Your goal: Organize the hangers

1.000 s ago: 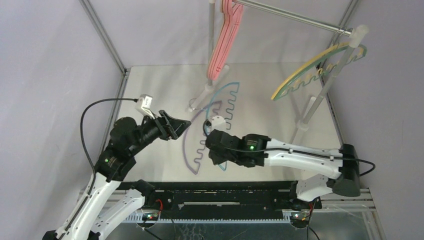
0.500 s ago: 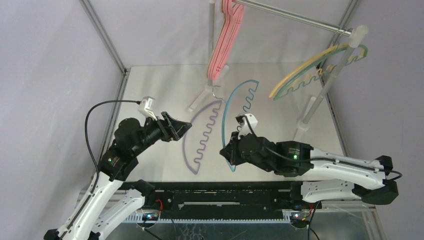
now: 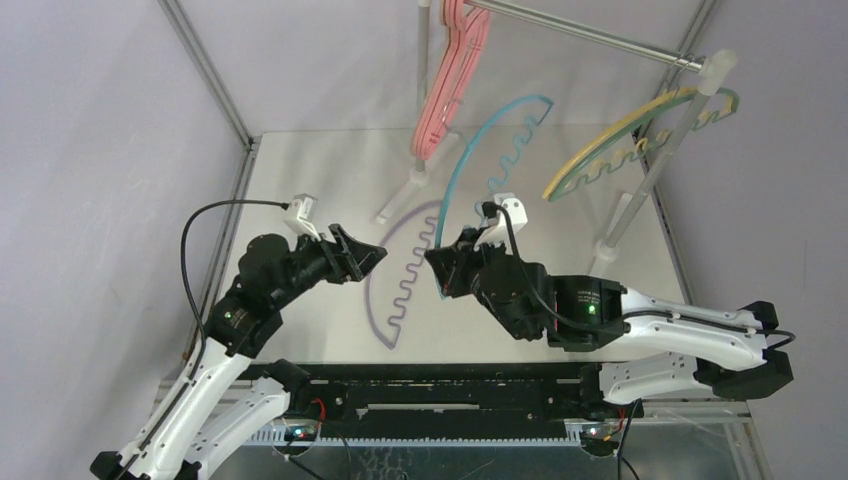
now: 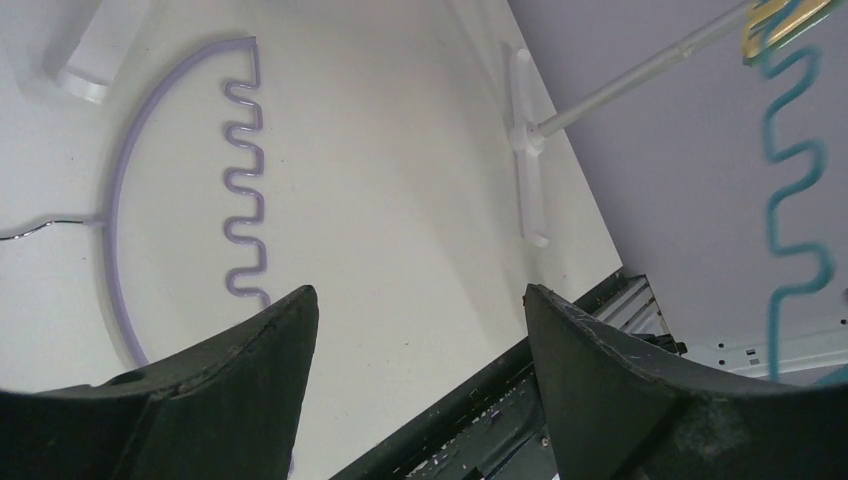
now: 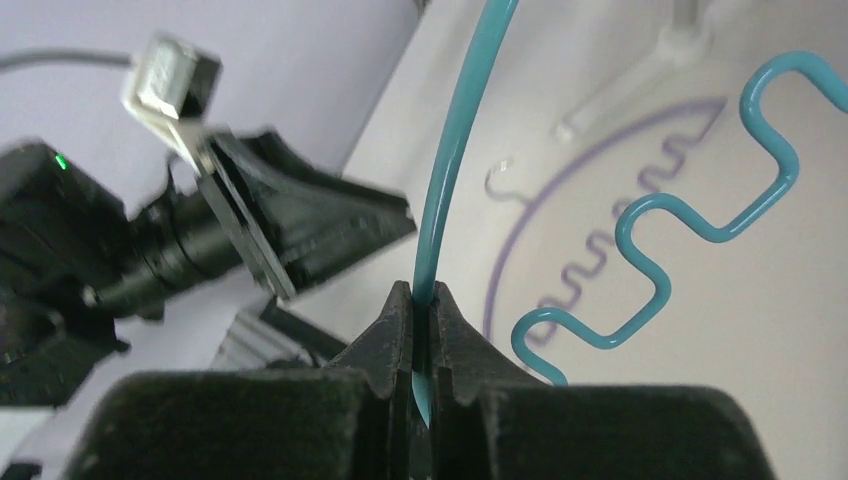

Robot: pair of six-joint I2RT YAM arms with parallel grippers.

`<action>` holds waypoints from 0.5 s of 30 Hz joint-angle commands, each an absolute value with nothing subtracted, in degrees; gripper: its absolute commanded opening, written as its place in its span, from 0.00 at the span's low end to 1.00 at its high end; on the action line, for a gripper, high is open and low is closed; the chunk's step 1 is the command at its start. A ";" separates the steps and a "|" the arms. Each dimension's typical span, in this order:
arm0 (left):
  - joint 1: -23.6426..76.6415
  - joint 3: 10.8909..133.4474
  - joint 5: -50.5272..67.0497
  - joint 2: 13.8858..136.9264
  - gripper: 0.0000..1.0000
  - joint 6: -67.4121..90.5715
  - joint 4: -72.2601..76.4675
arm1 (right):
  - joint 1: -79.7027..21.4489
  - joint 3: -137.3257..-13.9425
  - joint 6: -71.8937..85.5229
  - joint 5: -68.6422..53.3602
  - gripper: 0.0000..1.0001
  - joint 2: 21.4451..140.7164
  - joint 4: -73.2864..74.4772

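My right gripper (image 3: pixel 447 268) is shut on the arc of the blue hanger (image 3: pixel 478 138) and holds it lifted above the table, its wavy bar pointing up toward the rail. In the right wrist view the jaws (image 5: pixel 422 300) pinch the blue arc (image 5: pixel 462 120). The purple hanger (image 3: pixel 384 260) lies flat on the table; it also shows in the left wrist view (image 4: pixel 130 180) and the right wrist view (image 5: pixel 560 190). My left gripper (image 3: pixel 368 256) is open and empty, hovering just left of the purple hanger. Several pink hangers (image 3: pixel 447 80) hang on the grey rail (image 3: pixel 590 38). Yellow and green hangers (image 3: pixel 620 140) hang at the rail's right end.
The rail stands on white poles with feet on the table, one at the back middle (image 3: pixel 408 190) and one at the right (image 3: pixel 620 225). Metal frame posts (image 3: pixel 205 70) rise at the corners. A black bar (image 3: pixel 440 385) runs along the near edge.
My right gripper has lifted the blue hanger off the table and carried it up toward the rail. My left gripper has moved slightly down, still open.
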State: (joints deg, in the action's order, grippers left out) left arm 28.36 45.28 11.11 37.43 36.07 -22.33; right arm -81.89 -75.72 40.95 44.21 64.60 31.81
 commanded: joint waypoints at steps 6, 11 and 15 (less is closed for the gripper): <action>28.12 44.95 11.50 35.56 0.79 36.39 -21.68 | -71.12 -82.58 25.96 48.59 0.00 65.97 11.59; 28.12 44.91 11.48 35.11 0.79 35.97 -22.34 | -61.51 -86.22 25.70 39.96 0.00 69.51 9.68; 28.12 44.60 11.65 35.07 0.80 36.03 -22.50 | -55.27 -90.00 26.55 34.32 0.00 73.63 9.70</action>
